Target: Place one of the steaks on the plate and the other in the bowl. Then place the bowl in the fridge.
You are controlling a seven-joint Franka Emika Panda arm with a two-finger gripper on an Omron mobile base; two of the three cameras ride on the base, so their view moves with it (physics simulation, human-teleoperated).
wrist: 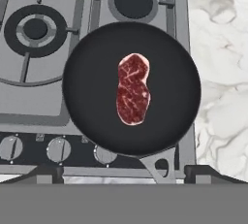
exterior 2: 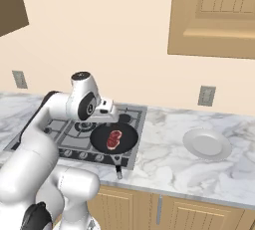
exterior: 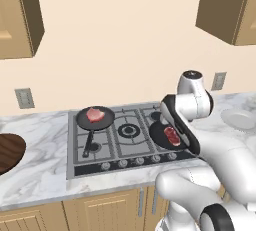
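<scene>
Looking down along my gripper (wrist: 124, 172), I see its two dark fingertips spread wide at the bottom corners, holding nothing. Directly ahead of them, centred between the tips, lies the darker marbled steak (wrist: 132, 89) in a black frying pan (wrist: 87, 121) on the stove's right front burner. The steak's long axis runs away from the hand, roughly crosswise to the finger line. I judge a straight descent suits. Further out, the pale steak (exterior: 94, 114) sits in a second pan, the plate (exterior 2: 206, 144) on the counter to the right.
</scene>
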